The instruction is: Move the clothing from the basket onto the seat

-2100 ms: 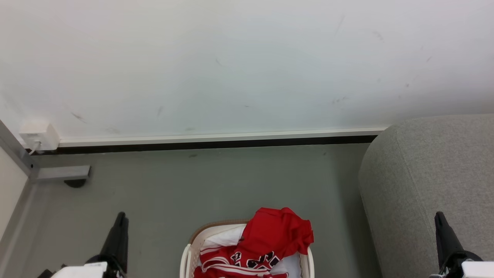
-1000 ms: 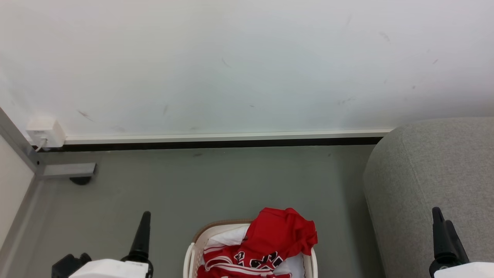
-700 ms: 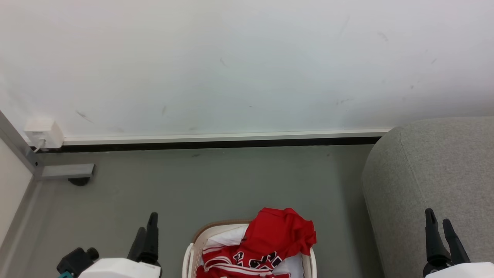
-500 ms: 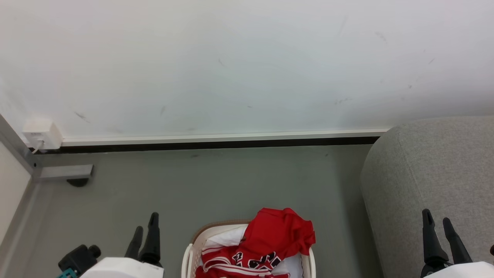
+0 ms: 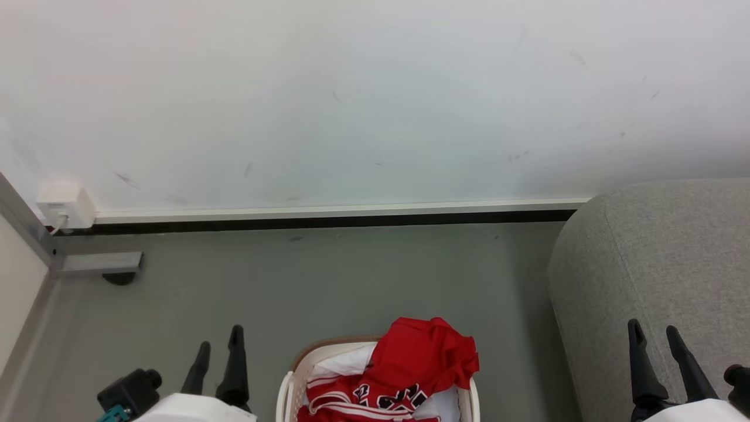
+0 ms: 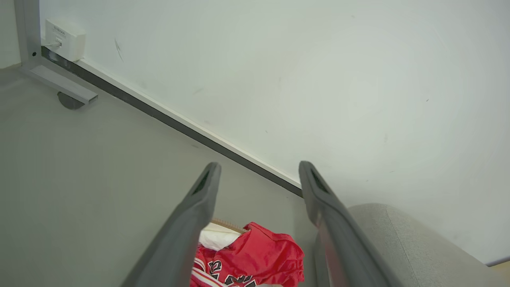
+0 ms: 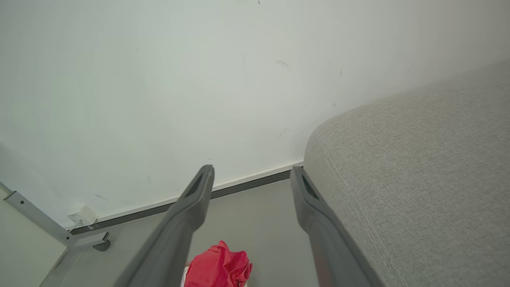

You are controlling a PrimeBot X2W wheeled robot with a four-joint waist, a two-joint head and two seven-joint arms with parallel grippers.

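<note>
a pale wall (image 5: 375, 105) stands at the back, with a white skirting (image 5: 328, 208) and a dark gap below it where it meets the grey floor (image 5: 328, 281). at the far left, one white socket box (image 5: 63, 204) sits low on the wall beside a grey metal post (image 5: 26, 225), whose foot (image 5: 99, 262) lies flat on the floor.

one basket (image 5: 286, 391) stands on the floor at the bottom middle of the head view, cut off by the lower edge. the clothing (image 5: 425, 357) lies heaped inside it, red with white stripes and black-and-white lettering, and one fold rises above the rim on the right. how many garments make up the heap i cannot tell. a white liner (image 5: 344, 361) shows under the red at the left. one seat (image 5: 662, 252) fills the right side, its rounded edge near the basket, with a strip of floor between them.

there are two end effectors, each with two dark fingers. the left end effector (image 5: 220, 338) is just left of the basket, over the floor, its fingers spread well apart with nothing between them. in the left wrist view the clothing shows beyond the gap. the right end effector (image 5: 651, 327) shows against the seat's edge, its fingers likewise spread and gripping nothing. it does not touch the fabric.
</note>
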